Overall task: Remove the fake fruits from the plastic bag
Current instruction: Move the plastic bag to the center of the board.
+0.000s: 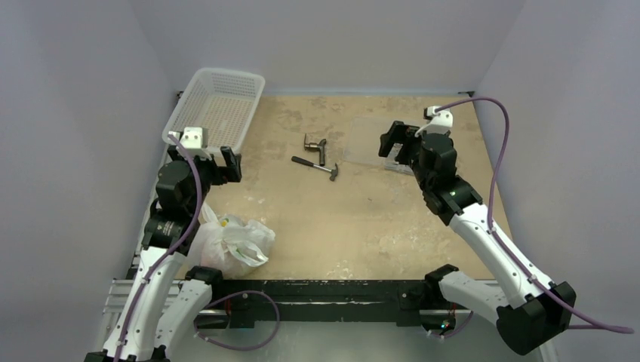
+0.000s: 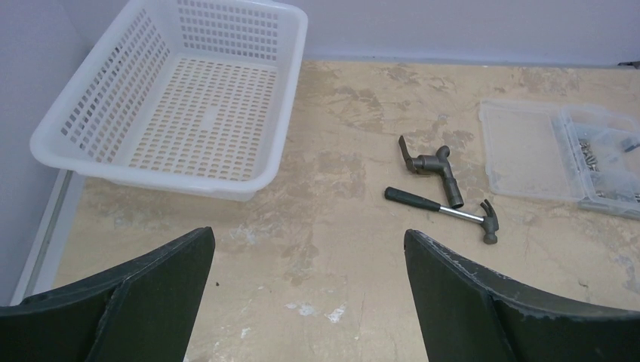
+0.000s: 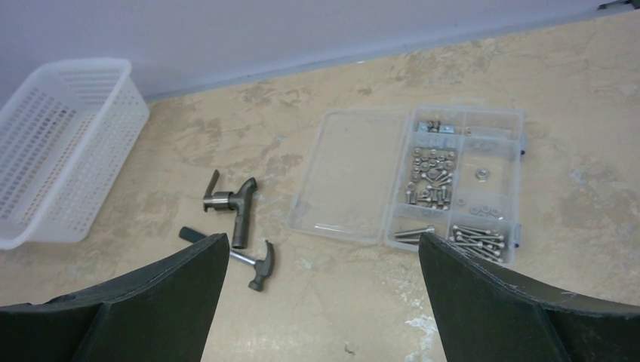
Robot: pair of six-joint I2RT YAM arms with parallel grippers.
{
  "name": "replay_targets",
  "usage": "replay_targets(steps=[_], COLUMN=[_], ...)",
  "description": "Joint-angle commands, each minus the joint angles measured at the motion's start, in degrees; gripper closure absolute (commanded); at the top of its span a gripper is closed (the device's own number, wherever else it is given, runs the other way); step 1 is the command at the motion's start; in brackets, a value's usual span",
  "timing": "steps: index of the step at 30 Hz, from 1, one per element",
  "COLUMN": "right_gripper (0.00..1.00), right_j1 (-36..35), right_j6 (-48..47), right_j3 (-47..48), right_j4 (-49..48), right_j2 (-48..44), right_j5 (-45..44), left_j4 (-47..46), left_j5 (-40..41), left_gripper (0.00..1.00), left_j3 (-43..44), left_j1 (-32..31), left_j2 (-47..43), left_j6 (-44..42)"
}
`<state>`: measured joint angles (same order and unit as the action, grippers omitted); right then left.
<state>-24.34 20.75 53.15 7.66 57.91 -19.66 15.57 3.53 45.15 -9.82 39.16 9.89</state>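
Note:
The translucent white plastic bag (image 1: 232, 245) lies bunched at the near left of the table, beside the left arm's base, with yellow-green marks showing. The fake fruits are hidden inside it; only a faint yellow-green tint shows through. My left gripper (image 1: 223, 163) is open and empty, raised above the table beyond the bag, near the basket; its wrist view (image 2: 309, 249) shows bare table between the fingers. My right gripper (image 1: 398, 141) is open and empty, raised at the far right, over the clear box; its wrist view (image 3: 323, 253) shows table and the hammer's head between the fingers.
A white mesh basket (image 1: 215, 108) stands at the far left corner. A small black hammer (image 1: 317, 166) and a grey metal pipe fitting (image 1: 315, 145) lie mid-table. A clear flat box of screws and nuts (image 3: 407, 177) lies at the far right. Walls enclose three sides.

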Motion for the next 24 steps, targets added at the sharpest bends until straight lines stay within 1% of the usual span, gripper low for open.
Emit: replay_targets(steps=[1,5,8,10,12,17,20,24], right_gripper=[0.01,0.01,0.01,0.01,0.01,0.01,0.01,0.01], right_j1=[-0.6,-2.0,-6.1,-10.2,-15.8,-29.6,-35.5,-41.5], right_j6=[2.5,4.1,5.4,6.2,6.4,5.8,5.3,4.1], right_j3=[1.2,2.6,2.2,2.0,2.6,7.7,11.0,14.8], right_j4=[-3.2,-3.3,-6.4,-9.4,-12.6,-16.9,-19.2,-22.2], right_j2=[-0.7,2.5,5.6,8.5,11.8,22.9,28.7,35.9], right_j5=[5.9,13.8,18.1,19.5,20.9,20.8,21.6,22.7], left_j4=[-0.3,-0.1,-0.1,-0.5,-0.8,-1.9,-2.8,-3.8], left_j5=[1.9,3.1,4.3,5.2,6.5,10.7,12.5,15.3], left_gripper=[0.03,0.03,0.03,0.04,0.04,0.04,0.04,0.05], left_j3=[2.3,2.2,1.9,1.5,1.1,-0.3,-1.6,-2.9], left_j1=[-0.3,-0.5,-0.6,-0.6,-0.7,-1.0,-1.6,-2.4], left_j2=[-0.7,-1.6,-3.0,-4.0,-5.2,-8.7,-11.1,-14.0], left_j6=[0.3,0.0,0.0,0.1,0.0,-0.1,-0.5,-1.4])
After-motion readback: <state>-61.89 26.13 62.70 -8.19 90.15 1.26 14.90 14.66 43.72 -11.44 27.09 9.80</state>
